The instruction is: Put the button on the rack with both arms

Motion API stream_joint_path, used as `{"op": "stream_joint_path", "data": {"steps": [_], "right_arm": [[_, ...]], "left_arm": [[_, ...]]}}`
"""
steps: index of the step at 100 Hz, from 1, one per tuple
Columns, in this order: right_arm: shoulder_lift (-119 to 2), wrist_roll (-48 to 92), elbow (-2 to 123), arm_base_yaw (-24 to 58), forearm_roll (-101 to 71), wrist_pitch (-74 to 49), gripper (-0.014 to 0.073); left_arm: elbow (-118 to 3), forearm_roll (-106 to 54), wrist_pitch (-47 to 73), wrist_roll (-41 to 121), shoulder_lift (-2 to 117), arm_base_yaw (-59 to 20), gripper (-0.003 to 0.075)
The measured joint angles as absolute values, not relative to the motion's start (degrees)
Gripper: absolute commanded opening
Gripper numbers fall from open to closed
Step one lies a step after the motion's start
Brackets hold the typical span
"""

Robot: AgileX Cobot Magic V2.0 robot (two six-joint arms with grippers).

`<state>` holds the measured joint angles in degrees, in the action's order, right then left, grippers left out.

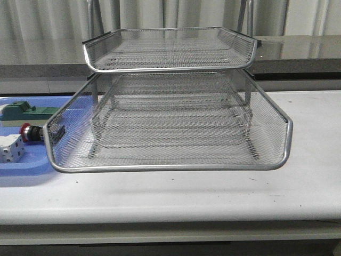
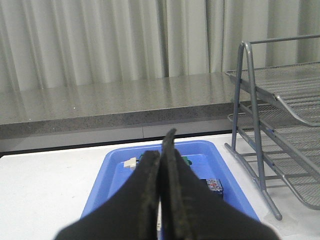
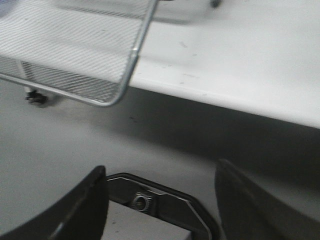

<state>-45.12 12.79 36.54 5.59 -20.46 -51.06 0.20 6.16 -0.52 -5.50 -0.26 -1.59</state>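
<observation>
The button (image 1: pixel 31 132), with its red mushroom cap and black body, lies on its side in the blue tray (image 1: pixel 21 166), just beside the rack (image 1: pixel 170 128). The left gripper (image 2: pixel 161 165) has its fingers pressed together on nothing, and the right gripper (image 3: pixel 160 200) is partly open.

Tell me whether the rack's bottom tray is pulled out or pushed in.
Pulled out. In the front view the rack's bottom tray juts well forward of the top tray, its front rim overhanging the table's near part.

A long white bench (image 1: pixel 298 186) with a few faint dark scuffs carries a silver wire-mesh letter-tray rack (image 1: pixel 170 125) at its middle. Just beside it on the left lies a flat blue plastic tray (image 1: pixel 21 169), a small gap away from the rack.
</observation>
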Motion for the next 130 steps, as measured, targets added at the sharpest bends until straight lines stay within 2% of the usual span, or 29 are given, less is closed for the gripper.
{"op": "stream_joint_path", "data": {"steps": [27, 67, 77, 98, 110, 115, 130], "right_arm": [[-33.43, 0.0, 39.81, 5.59, -2.21, -58.78, 0.0465], [-18.42, -2.0, 39.81, 5.59, 0.65, -65.46, 0.0456], [-16.58, -2.0, 39.81, 5.59, 0.65, -66.11, 0.0374], [-15.85, -2.04, 39.84, 5.59, 0.74, -66.72, 0.0077], [-15.85, -2.13, 39.93, 5.59, 0.74, -66.84, -0.0045], [-15.85, -2.13, 39.93, 5.59, 0.74, -66.84, -0.0073], [-15.85, -2.13, 39.93, 5.59, 0.74, -66.84, -0.0068]], "left_arm": [[0.2, 6.16, -0.52, -5.5, -0.26, -1.59, -0.002], [0.2, 6.16, -0.52, -5.5, -0.26, -1.59, -0.002], [0.2, 6.16, -0.52, -5.5, -0.26, -1.59, -0.002], [0.2, 6.16, -0.52, -5.5, -0.26, -1.59, -0.002], [0.2, 6.16, -0.52, -5.5, -0.26, -1.59, -0.002], [0.2, 6.16, -0.52, -5.5, -0.26, -1.59, -0.002], [0.2, 6.16, -0.52, -5.5, -0.26, -1.59, -0.002]]}}
